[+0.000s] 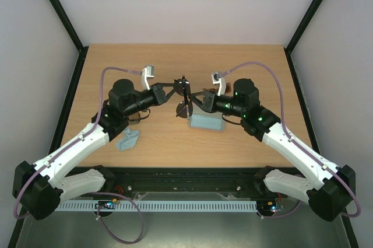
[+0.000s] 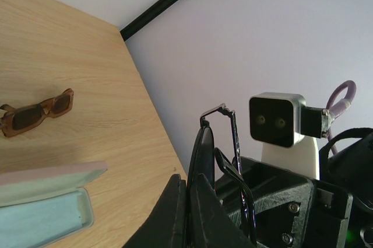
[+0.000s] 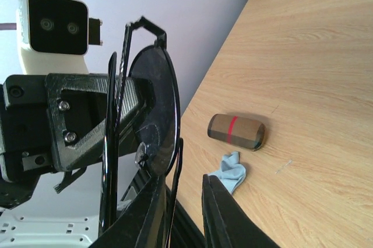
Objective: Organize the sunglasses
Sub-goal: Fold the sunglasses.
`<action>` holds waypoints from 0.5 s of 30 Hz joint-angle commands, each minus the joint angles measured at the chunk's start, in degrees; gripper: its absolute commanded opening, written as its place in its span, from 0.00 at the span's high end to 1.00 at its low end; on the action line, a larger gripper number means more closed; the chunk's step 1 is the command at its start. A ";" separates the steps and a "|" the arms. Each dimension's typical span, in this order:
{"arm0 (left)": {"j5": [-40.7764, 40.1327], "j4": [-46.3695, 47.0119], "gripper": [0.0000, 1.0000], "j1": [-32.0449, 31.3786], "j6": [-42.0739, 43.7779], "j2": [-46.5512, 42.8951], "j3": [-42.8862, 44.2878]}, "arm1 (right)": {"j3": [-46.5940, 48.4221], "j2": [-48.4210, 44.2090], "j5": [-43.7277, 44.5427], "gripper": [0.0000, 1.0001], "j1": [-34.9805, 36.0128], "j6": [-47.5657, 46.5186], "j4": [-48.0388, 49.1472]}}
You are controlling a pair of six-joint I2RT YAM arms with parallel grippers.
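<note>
Left end effector (image 2: 187,192) is clamped on one dark lens of the black wire-framed aviator sunglasses (image 2: 204,149), holding them flat above the counter (image 1: 175,61). Right end effector (image 3: 187,182) is narrowly parted, with a thin temple arm between its fingers; contact cannot be told. Reddish-brown sunglasses (image 2: 38,111) lie on the counter beyond the opened pink case (image 2: 49,175). Brown red-striped case (image 3: 236,131) and blue cloth (image 3: 230,169) lie near the left arm.

Matt wood-grain table (image 1: 250,67) | aviator sunglasses (image 3: 154,114): thin black wire, glossy dark lenses | brown sunglasses (image 2: 38,112): shiny plastic
</note>
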 commanded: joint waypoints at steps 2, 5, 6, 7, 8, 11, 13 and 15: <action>2.65 4.00 0.98 0.39 0.48 0.31 0.05 | -2.10 0.42 -4.93 0.85 -0.02 2.24 4.73; 2.61 4.15 0.98 0.32 0.43 0.31 0.05 | -3.07 0.05 -5.91 0.90 -0.02 3.96 6.75; 2.61 4.15 0.98 0.36 0.51 0.31 0.05 | -3.34 -0.15 -6.16 0.91 -0.02 4.59 7.55; 2.68 4.15 0.98 0.35 0.40 0.38 0.06 | -3.54 -0.27 -6.34 0.92 -0.02 5.15 8.12; 2.74 4.15 0.98 0.34 0.44 0.40 0.12 | -3.70 -0.39 -6.46 0.94 -0.02 5.62 8.71; 2.79 3.79 0.96 0.40 0.65 0.57 0.21 | -4.11 -1.02 -5.76 0.99 -0.02 6.94 9.96; 2.28 2.51 0.86 0.37 1.24 0.64 0.58 | -4.28 -1.65 -3.87 0.99 -0.02 7.50 10.15; 1.10 0.15 0.73 0.40 2.07 0.83 1.10 | -4.55 -2.53 -0.61 0.99 -0.02 7.50 9.43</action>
